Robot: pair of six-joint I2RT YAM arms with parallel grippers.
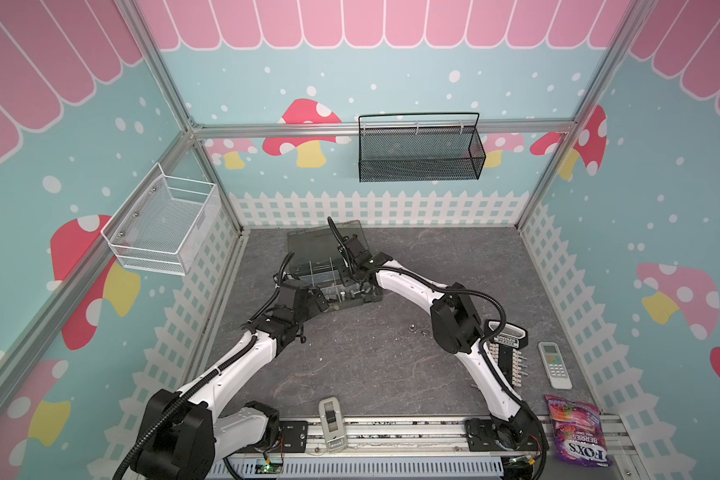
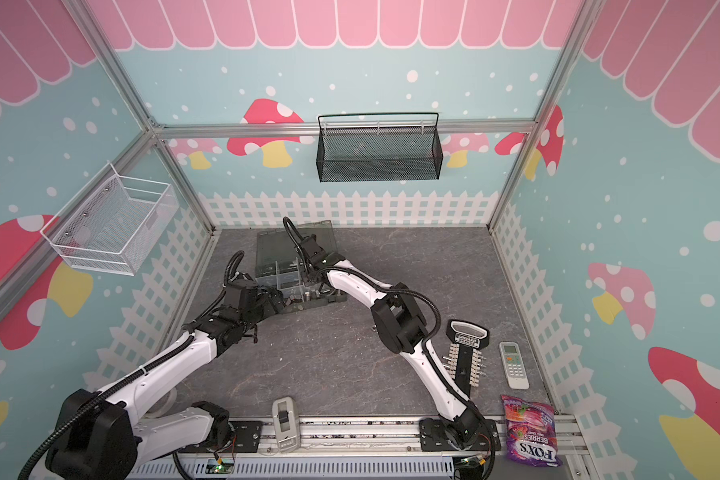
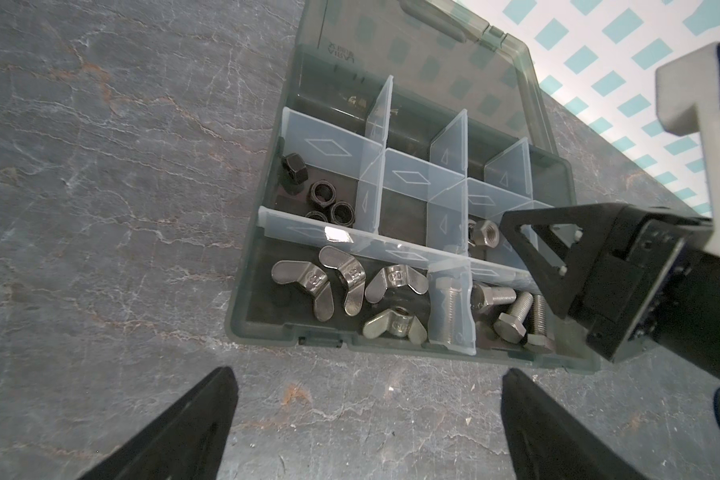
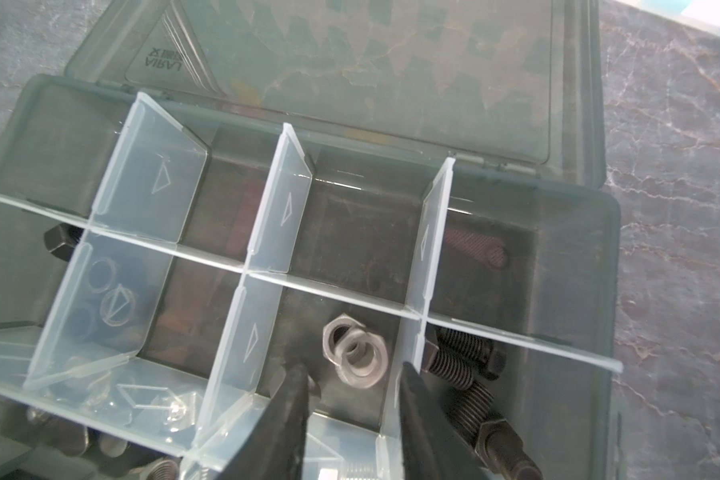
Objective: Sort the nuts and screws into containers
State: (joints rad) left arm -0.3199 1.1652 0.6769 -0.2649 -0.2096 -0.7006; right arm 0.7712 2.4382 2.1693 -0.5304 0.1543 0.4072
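Nuts (image 4: 356,355) sit in a compartment (image 4: 341,299) under my right claw (image 4: 351,368), tips parted, empty; loose bits (image 1: 412,327), perhaps nuts, lie nearer, rightward, by that arm. Left claw (image 3: 368,374) gapes.

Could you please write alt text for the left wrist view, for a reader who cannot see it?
An open grey organizer box on a marbled grey table holds black hex nuts, silver wing nuts and silver bolts in separate compartments. The right gripper reaches over the box; the left gripper hangs open outside it.
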